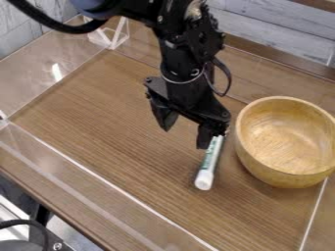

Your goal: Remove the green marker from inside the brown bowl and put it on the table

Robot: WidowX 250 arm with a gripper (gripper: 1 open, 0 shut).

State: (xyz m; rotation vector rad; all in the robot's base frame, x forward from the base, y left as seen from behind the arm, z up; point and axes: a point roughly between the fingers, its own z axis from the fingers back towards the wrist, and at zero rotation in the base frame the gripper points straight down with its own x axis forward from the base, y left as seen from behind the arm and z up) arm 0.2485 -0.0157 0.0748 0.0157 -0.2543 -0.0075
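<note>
On table (105, 108), wide-open gripper (185, 123) above green marker (210, 162).

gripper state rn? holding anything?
Gripper: open, holding nothing. The green marker lies flat on the table, beside the brown bowl.

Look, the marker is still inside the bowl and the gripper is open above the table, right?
Not quite. The marker is not in the bowl; it lies flat on the table, just left of the bowl. The bowl looks empty. The rest holds: the gripper is open above the table. The camera view shows it.
</note>
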